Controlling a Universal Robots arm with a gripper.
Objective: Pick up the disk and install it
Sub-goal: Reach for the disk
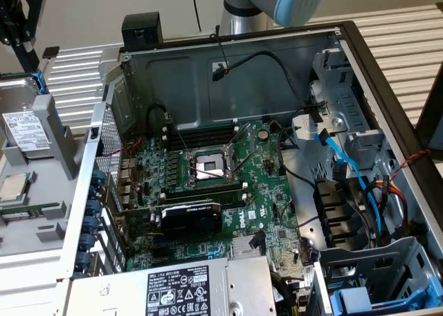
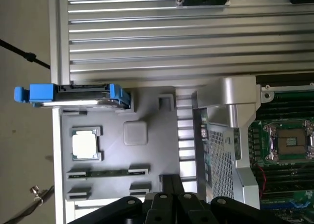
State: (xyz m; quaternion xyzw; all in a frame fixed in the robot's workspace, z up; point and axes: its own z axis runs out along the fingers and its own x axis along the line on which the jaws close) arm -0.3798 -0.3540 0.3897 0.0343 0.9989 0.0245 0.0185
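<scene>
So the black hand [image 2: 171, 185] is hanging over the grey plastic parts tray [image 2: 147, 160] with its fingers pressed together, and it's gripping nothing. Closest to it in the wrist view, a thin green memory stick [image 2: 108, 173] is lying in its slots. Just past that, the small square silver CPU chip [image 2: 86, 145] is sitting in its own pocket.

Further along, at the end of the tray away from the hand, the disk [image 2: 78, 96] is standing on its edge. It's the rectangular silver-metal hard drive with the white label, clipped in a bright blue plastic carrier frame. Nothing is touching it, and the hand is well apart from it. Beyond it, the ribbed aluminium desk [image 2: 162, 37] is carrying the whole lot.

In the exterior view, the tray is sitting at the left, just beside the open grey metal computer case [image 1: 208, 81]. The drive's labelled face is showing at that same left edge. Inside the case, nearest the camera, a silver power supply box [image 1: 187, 288] with a black-and-white sticker is sitting at the front. Behind it a black graphics card [image 1: 190, 216] is plugged into the green motherboard [image 1: 263, 184]. Behind that, the square CPU socket [image 1: 208, 165] is lying open with no chip in it. At the very back, the robot's grey and pale-blue arm [image 1: 284, 1] is rising behind the case wall.
</scene>
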